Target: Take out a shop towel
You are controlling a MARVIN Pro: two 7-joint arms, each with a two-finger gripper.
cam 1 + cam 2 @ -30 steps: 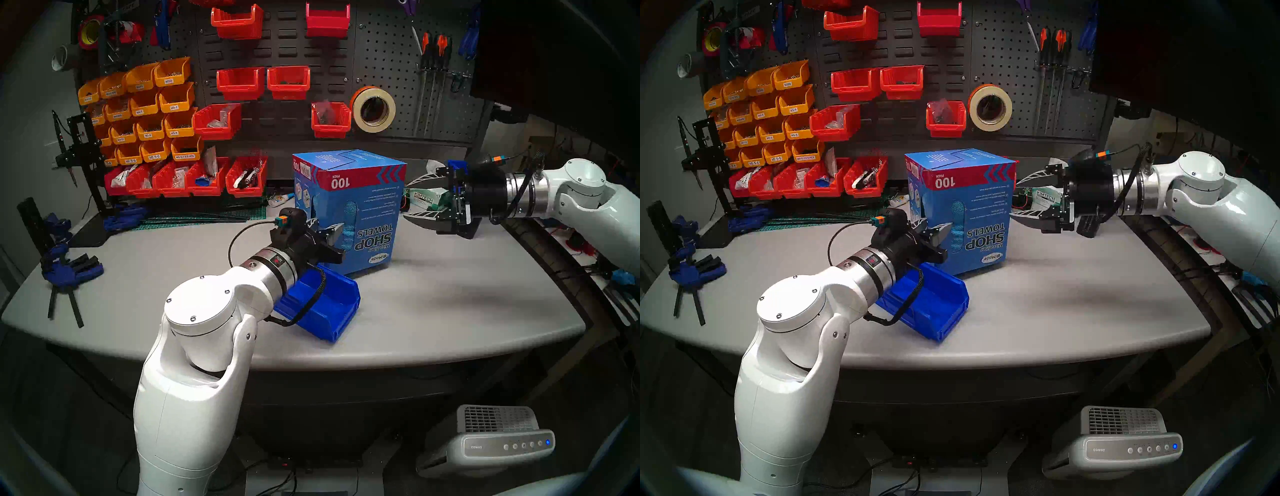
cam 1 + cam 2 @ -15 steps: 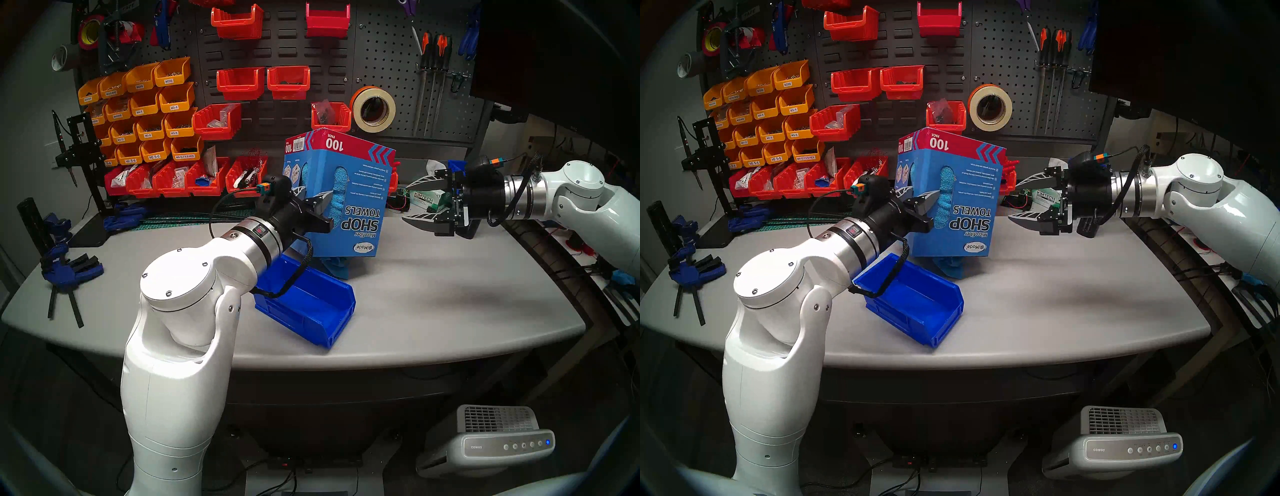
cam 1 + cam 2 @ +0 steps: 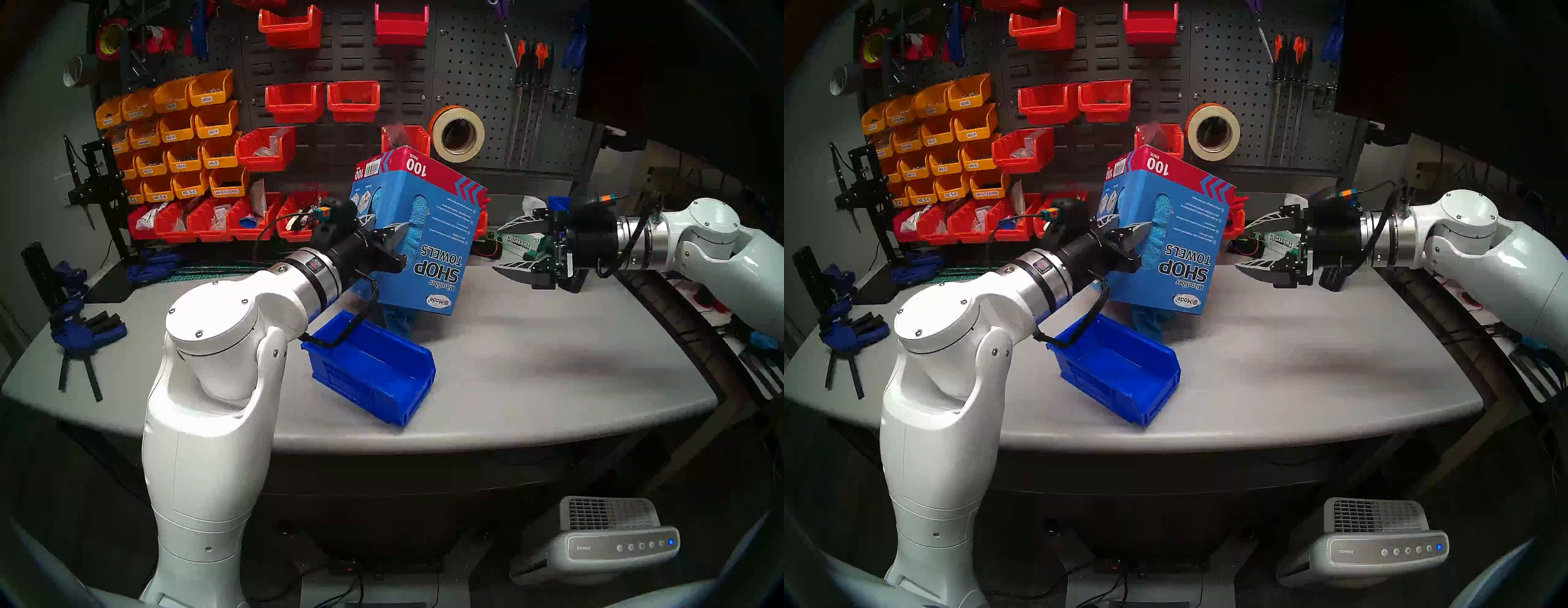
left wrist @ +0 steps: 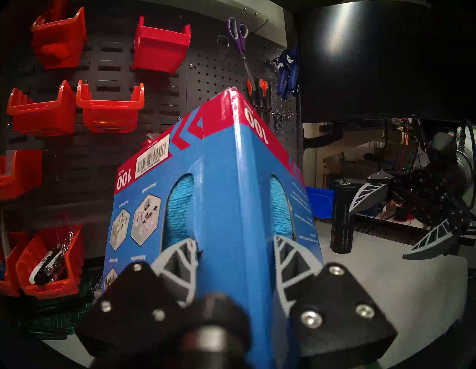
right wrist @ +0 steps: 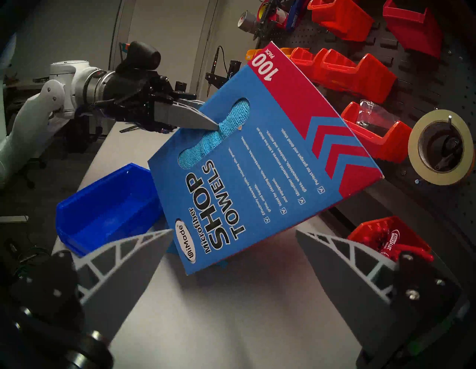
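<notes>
The blue carton (image 3: 418,237) is held up off the table (image 3: 551,373) and tipped.

The carton's corner edge is pinched by the left gripper (image 4: 233,253), one finger pushed into each side window. A shop towel (image 3: 399,320) is seen hanging out from under the carton, just behind the blue bin (image 3: 373,373). The right gripper (image 3: 519,246) is held wide open beside the carton, with nothing in it.

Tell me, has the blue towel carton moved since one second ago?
Yes. The blue towel carton has risen off the table and tilted; its top now overlaps the red bin on the pegboard, held on the corner by the left claw.
</notes>
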